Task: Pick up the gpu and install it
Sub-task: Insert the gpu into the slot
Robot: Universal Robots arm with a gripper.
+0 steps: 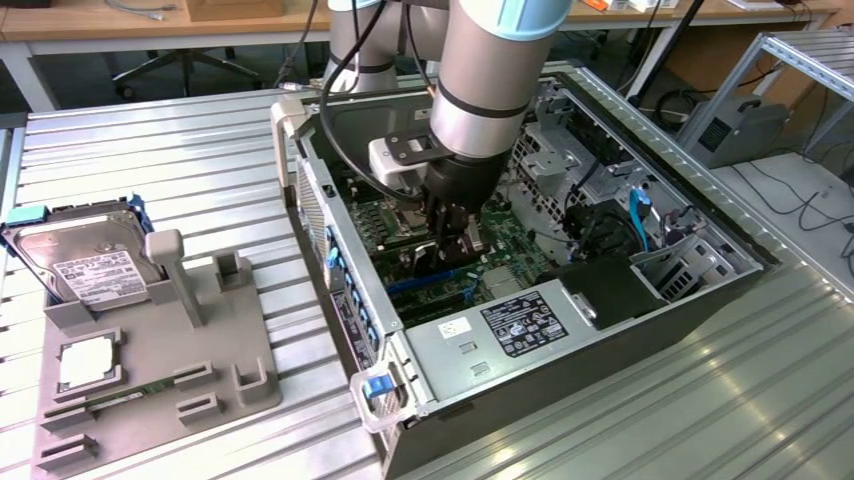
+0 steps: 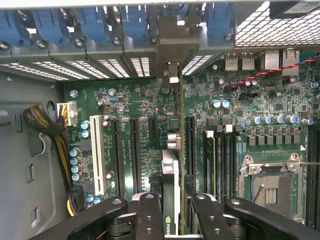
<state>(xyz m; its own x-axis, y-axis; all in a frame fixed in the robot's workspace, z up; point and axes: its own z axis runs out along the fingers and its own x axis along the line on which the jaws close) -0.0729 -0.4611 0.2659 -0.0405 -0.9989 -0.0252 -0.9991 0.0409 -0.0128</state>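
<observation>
Gripper holding the gpu inside the open computer case.
Exterior view: the arm reaches down into the computer case (image 1: 603, 322), which lies open on a ribbed metal table (image 1: 160, 160). The gripper (image 1: 449, 238) has its fingers closed on the gpu (image 1: 430, 262), which stands on edge just above the motherboard (image 1: 514, 250). A hard drive (image 1: 80, 265) and a memory stick (image 1: 127, 392) rest on a grey fixture (image 1: 147, 345) at the exterior view's left, well apart from the case. Wrist view: the gpu (image 2: 170, 175) appears edge-on, clamped between the black fingers (image 2: 150, 215), and runs in line with the expansion slots (image 2: 134, 150) toward the rear bracket openings (image 2: 140, 65). Whether it is seated cannot be told.
</observation>
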